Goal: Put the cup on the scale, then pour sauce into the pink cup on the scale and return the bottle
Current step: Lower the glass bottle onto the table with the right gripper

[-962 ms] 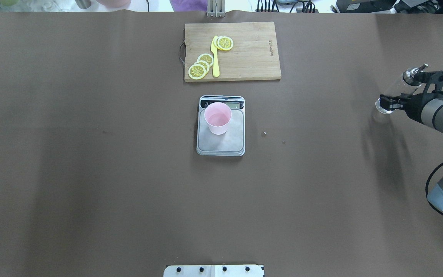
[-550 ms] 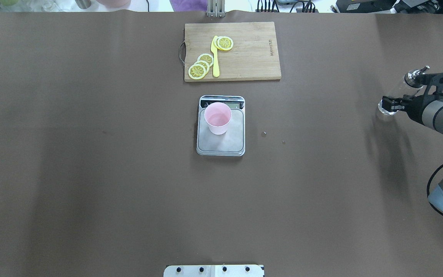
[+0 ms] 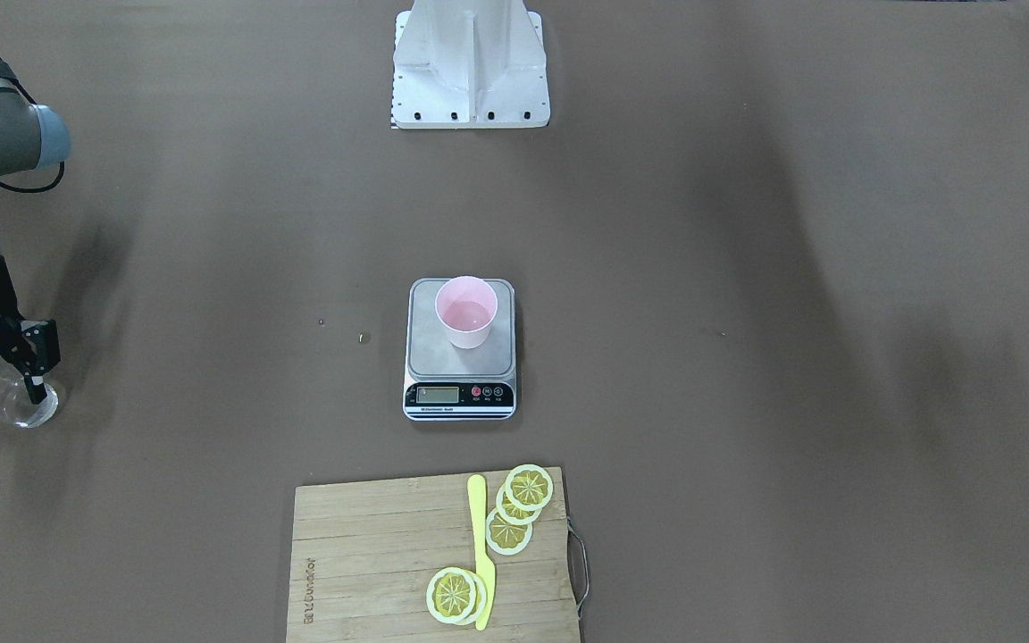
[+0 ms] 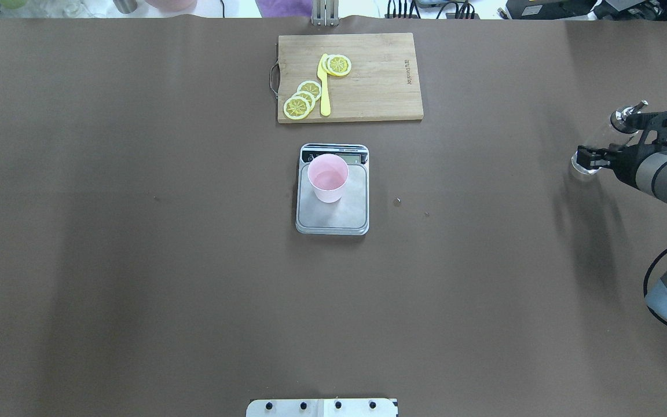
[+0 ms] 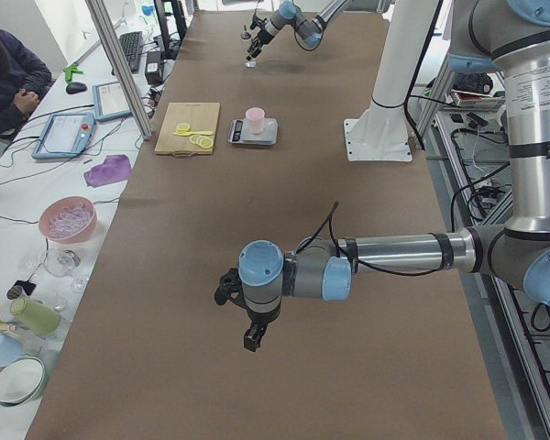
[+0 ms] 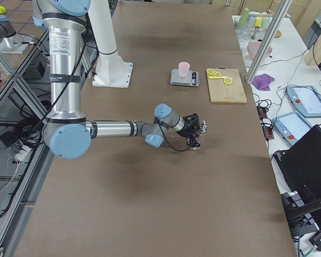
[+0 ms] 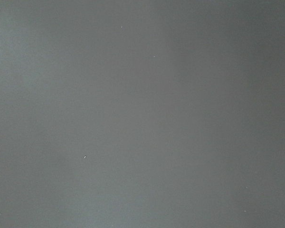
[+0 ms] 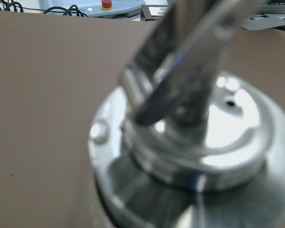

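Right end effector point(image 4: 585, 157) is clamped on the bottle point(image 4: 601, 136), gripping the glass body below the cap. It's out near the right edge of the table point(image 4: 136, 260), well apart from the scale point(image 4: 333, 220). The bottle reads upright in the right side view, metal cap up. You can't tell from these views whether its base touches the table. Right wrist cam is filled by the blurred cap and spout.

Cup point(image 4: 327, 178) stands upright on the scale, toward the display end of the platform. Liquid level in it: can't tell.

Left end effector point(image 5: 249, 337) hangs over the table at the robot's left end, pointing down. It shows only in the left side view, so I can't tell if it's released or clenched. Left wrist cam shows plain table surface.

Cutting board point(image 4: 380, 87) with lemon slices point(image 4: 297, 107) and a yellow knife point(image 4: 325, 92) sits beyond the scale, not touching it.
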You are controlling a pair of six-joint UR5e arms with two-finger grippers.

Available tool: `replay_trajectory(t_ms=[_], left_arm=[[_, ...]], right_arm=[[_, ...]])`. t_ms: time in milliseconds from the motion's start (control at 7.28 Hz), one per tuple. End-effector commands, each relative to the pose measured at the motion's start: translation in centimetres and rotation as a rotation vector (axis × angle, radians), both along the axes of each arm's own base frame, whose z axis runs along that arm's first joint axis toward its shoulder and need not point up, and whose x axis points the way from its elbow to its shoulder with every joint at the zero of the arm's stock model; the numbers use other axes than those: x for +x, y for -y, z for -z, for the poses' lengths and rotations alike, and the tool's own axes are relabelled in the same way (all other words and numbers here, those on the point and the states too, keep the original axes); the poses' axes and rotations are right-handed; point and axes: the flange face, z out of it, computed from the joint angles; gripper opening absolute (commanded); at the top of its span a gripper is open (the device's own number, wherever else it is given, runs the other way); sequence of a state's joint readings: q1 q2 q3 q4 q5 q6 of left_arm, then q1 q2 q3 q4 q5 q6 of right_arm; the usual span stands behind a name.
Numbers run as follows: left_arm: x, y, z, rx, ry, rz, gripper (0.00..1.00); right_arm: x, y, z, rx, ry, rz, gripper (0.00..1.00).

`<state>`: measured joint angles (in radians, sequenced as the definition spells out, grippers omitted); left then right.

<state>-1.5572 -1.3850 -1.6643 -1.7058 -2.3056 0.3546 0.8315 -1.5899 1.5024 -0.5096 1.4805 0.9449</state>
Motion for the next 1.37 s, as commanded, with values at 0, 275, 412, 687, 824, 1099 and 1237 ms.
replay_trajectory(t_ms=[0,275,412,687,824,1099,1237], left_arm=[[0.01,0.09,0.07,-0.001,0.000,0.002,0.98],[0.01,0.17,0.14,0.001,0.000,0.002,0.98],[0.01,0.17,0.14,0.001,0.000,0.002,0.98],[0.01,0.18,0.21,0.002,0.000,0.003,0.98],[0.01,0.19,0.21,0.002,0.000,0.003,0.98],[0.01,0.19,0.21,0.002,0.000,0.003,0.98],[0.01,0.19,0.21,0.002,0.000,0.003,0.98]], right_arm=[[-0.08,0.01,-0.23,0.001,-0.007,-0.006,0.00],[-0.46,0.14,0.08,0.010,-0.009,-0.019,0.99],[-0.50,0.13,-0.08,0.009,-0.012,-0.023,1.00],[-0.44,0.16,-0.08,0.009,-0.012,-0.022,1.00],[-0.51,0.12,0.00,0.009,-0.010,-0.021,1.00],[-0.44,0.16,0.18,0.013,-0.008,-0.022,1.00],[-0.31,0.02,0.27,0.013,-0.006,-0.023,1.00]])
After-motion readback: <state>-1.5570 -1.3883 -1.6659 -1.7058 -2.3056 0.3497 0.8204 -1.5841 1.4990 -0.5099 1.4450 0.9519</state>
